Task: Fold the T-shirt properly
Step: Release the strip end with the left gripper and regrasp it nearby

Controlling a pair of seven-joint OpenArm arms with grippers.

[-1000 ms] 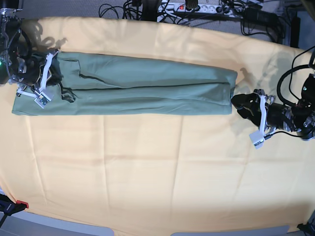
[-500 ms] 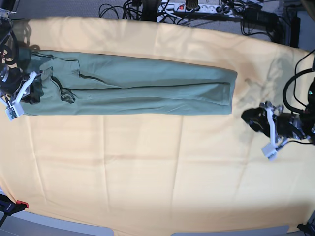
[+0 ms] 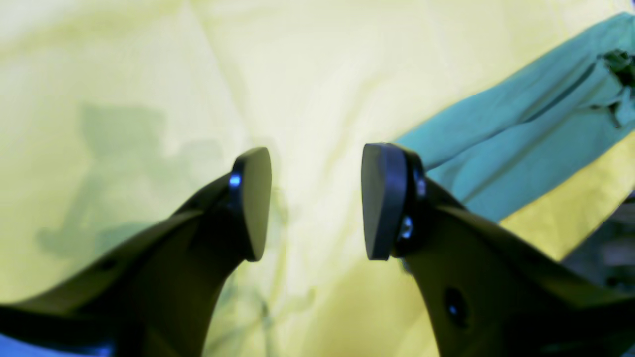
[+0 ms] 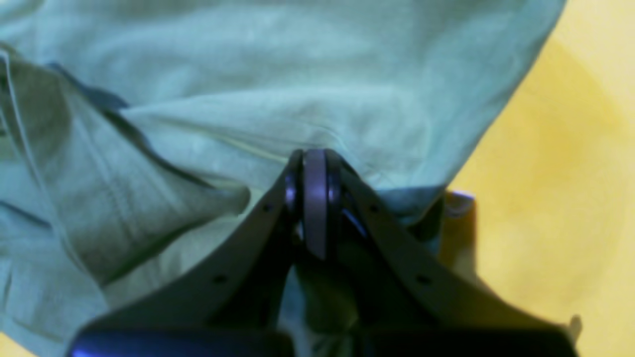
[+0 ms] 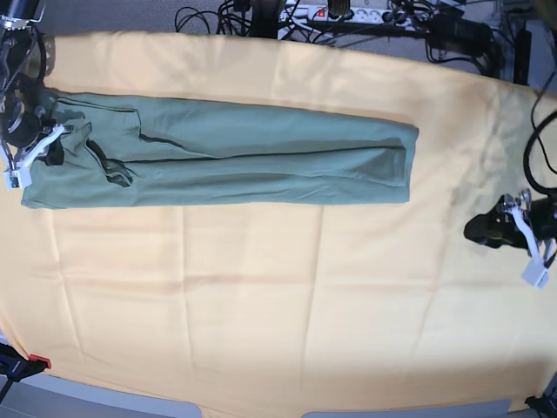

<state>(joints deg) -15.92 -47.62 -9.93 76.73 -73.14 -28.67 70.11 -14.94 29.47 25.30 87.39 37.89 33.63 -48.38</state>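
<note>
Since a second ago, the left gripper point(image 5: 487, 230) has pulled back from the end of the T-shirt point(image 5: 261, 152) toward the worktop's edge, and the right gripper point(image 5: 48, 150) has shifted slightly along the other end of the shirt.

The sage-green T-shirt lies folded into a long narrow band across the far half of the worktop, on a large yellow-orange cloth point(image 5: 278, 296) that covers the surface. A dark fold line runs along the length of the band.

In the left wrist view, the left gripper point(image 3: 315, 201) hangs over bare cloth point(image 3: 149, 74) with its two pads apart and nothing between them; the shirt point(image 3: 521, 134) lies off to one side, well apart from it.

In the right wrist view, the right gripper point(image 4: 313, 198) has its pads pressed together, holding nothing above the shirt point(image 4: 248, 74), with bare cloth point(image 4: 570, 148) beside it.

Cables and a power strip point(image 5: 339, 12) lie beyond the far edge of the worktop.
</note>
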